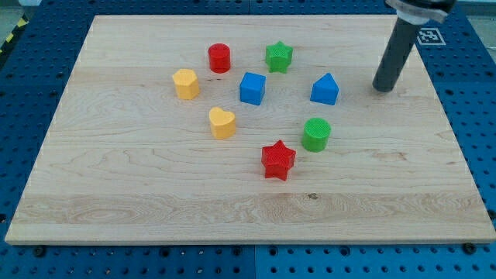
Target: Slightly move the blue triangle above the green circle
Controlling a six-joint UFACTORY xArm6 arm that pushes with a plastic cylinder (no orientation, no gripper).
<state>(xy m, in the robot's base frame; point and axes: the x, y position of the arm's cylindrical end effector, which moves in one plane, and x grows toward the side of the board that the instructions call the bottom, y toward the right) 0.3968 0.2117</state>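
Observation:
The blue triangle (325, 89) sits right of the board's middle, directly above the green circle (316, 134) in the view, with a gap between them. My tip (381, 87) rests on the board to the right of the blue triangle, about a block's width away and not touching it. The rod leans up toward the view's top right.
A blue cube (253, 87), green star (278, 56), red cylinder (219, 58), yellow hexagon (186, 84), yellow heart (222, 122) and red star (278, 160) lie left of the triangle. The wooden board (116, 194) rests on a blue perforated table.

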